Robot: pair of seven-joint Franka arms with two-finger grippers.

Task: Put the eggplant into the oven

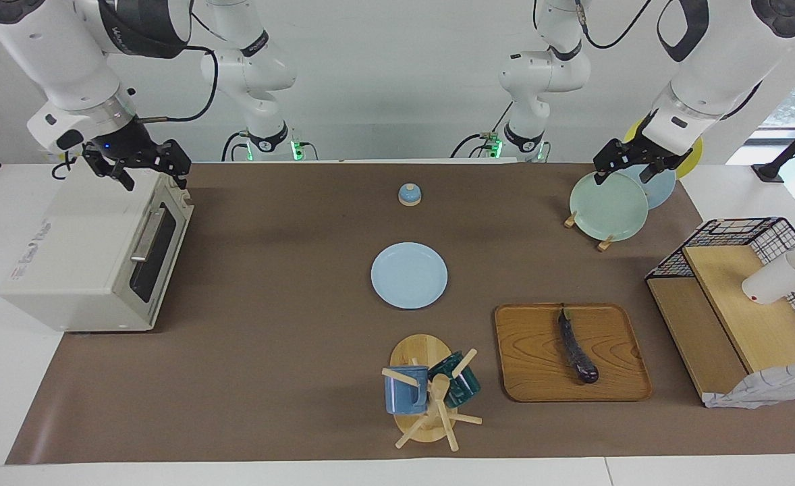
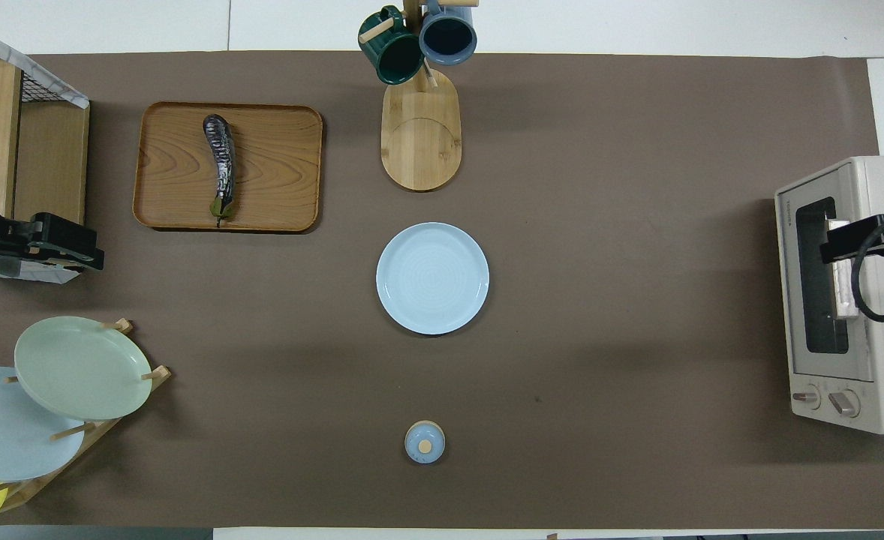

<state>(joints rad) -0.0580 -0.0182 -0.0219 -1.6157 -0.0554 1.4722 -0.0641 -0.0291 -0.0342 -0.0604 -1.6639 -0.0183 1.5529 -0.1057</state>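
Observation:
The dark purple eggplant [image 1: 577, 351] lies on a wooden tray [image 1: 613, 378] toward the left arm's end of the table, its green stem pointing toward the robots; it also shows in the overhead view [image 2: 220, 159]. The cream-white oven [image 1: 80, 263] stands at the right arm's end [image 2: 873, 300]. Its dark glass door [image 1: 151, 253] is closed and faces the table's middle. My right gripper [image 1: 153, 177] hangs open and empty over the oven's top [image 2: 836, 244]. My left gripper [image 1: 625, 174] hangs open and empty near the plate rack [image 2: 67, 251], well apart from the eggplant.
A light blue plate [image 1: 409, 275] lies mid-table. A mug tree [image 1: 431, 398] with two mugs stands beside the tray. A plate rack [image 1: 608, 206] holds several plates. A small blue lidded pot [image 1: 409, 194] sits near the robots. A wire-and-wood shelf [image 1: 742, 304] holds a white cup.

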